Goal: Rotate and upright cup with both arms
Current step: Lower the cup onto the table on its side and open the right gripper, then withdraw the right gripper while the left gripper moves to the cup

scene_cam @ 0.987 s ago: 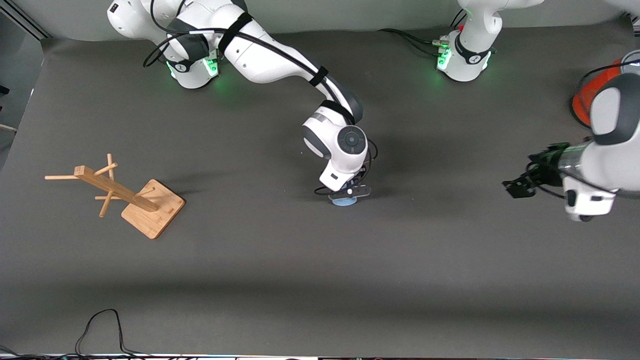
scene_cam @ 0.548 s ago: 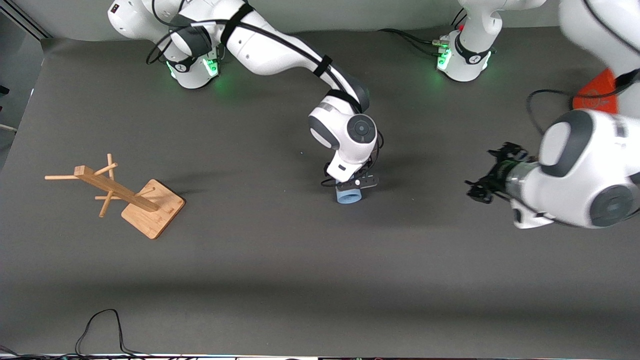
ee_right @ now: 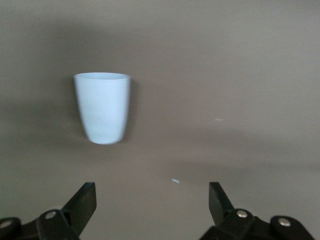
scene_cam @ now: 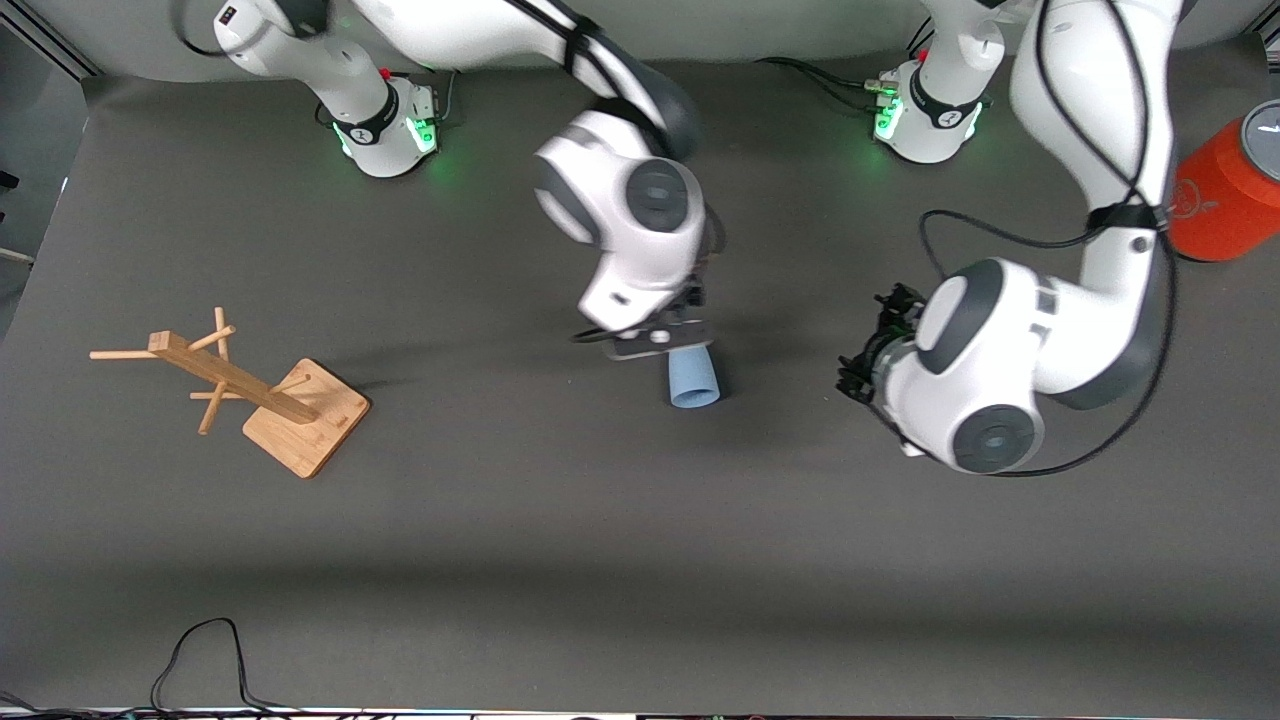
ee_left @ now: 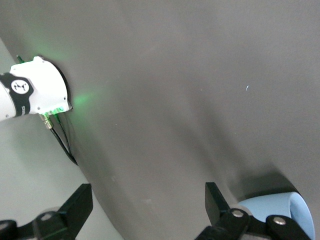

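Observation:
The light-blue cup [scene_cam: 693,383] lies on its side on the dark table near the middle, with nothing touching it. My right gripper [scene_cam: 662,342] hangs open well above it, over the end that is farther from the front camera. In the right wrist view the cup [ee_right: 102,107] lies past the open right gripper [ee_right: 151,206], off to one side of its fingers. My left gripper [scene_cam: 860,345] is open and empty, beside the cup toward the left arm's end of the table. In the left wrist view the left gripper [ee_left: 147,205] is wide open, and the cup [ee_left: 295,210] shows partly past one finger.
An orange can with a grey top [scene_cam: 1225,195] stands at the left arm's end of the table. A wooden peg rack [scene_cam: 255,390] stands at the right arm's end. A black cable [scene_cam: 200,650] loops at the table's front edge. An arm's base [ee_left: 35,92] glows green.
The right gripper held the cup low on the table, tipped it, then let go and rose. The cup now lies on its side. The left arm swung in toward the cup.

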You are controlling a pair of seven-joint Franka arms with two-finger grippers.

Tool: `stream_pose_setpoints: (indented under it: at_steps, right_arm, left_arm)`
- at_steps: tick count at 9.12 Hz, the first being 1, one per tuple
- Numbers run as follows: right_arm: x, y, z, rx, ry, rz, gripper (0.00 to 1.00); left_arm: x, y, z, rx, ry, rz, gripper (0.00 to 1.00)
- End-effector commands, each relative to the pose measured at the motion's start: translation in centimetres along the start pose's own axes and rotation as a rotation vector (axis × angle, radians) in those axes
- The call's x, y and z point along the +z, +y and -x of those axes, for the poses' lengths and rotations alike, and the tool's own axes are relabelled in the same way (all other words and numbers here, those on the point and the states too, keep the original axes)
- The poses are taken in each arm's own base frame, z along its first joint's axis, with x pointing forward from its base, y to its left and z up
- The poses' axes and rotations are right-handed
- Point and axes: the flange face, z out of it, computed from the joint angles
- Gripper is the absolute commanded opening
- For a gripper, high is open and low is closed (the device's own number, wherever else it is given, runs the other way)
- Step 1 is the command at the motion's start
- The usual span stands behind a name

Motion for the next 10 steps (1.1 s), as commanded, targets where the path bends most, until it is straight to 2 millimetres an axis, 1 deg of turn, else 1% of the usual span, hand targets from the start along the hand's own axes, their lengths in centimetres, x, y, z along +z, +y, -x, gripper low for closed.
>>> stream_pose_setpoints:
  at_steps: [1, 2, 3, 4, 5, 6, 7, 8, 9, 10]
  right_arm:
    - [-7.3, 10.6, 2.2, -0.02, -0.022, -0.027, 1.0]
    - [-10.6, 14.3, 2.8, 0.018, 0.001, -0.039, 1.0]
    - [-12.6, 18.0, 2.9, 0.012, 0.007, -0.042, 1.0]
    - [-14.2, 21.8, 3.2, 0.028, 0.01, -0.046, 1.0]
    - [-14.9, 25.1, 3.1, 0.061, 0.006, -0.046, 1.0]
    - [-15.5, 27.9, 3.6, 0.031, -0.006, -0.055, 1.0]
    - [-16.2, 30.6, 4.3, 0.058, -0.016, -0.069, 1.0]
    - [-16.3, 34.0, 5.1, 0.108, -0.026, -0.09, 1.0]
    - [-16.3, 35.5, 6.3, 0.123, -0.044, -0.103, 1.0]
    - [-15.1, 37.9, 6.8, 0.166, -0.068, -0.112, 1.0]
  left_arm:
    - [2.1, 2.8, 1.0, -0.071, -0.033, -0.045, 1.0]
    - [2.1, 3.8, 1.9, -0.087, -0.063, -0.023, 1.0]
    - [1.4, 4.7, 3.1, -0.102, -0.101, 0.041, 1.0]
    - [1.8, 6.3, 5.4, -0.103, -0.113, 0.116, 1.0]
    - [3.9, 8.2, 8.2, -0.103, -0.099, 0.139, 1.0]
    - [5.2, 9.7, 10.2, -0.118, -0.096, 0.179, 1.0]
    - [6.6, 10.7, 11.7, -0.127, -0.092, 0.194, 1.0]
    - [8.3, 11.4, 13.6, -0.12, -0.082, 0.183, 1.0]
    - [10.3, 12.2, 15.6, -0.099, -0.068, 0.18, 1.0]
    - [10.7, 12.7, 15.7, -0.102, -0.068, 0.198, 1.0]
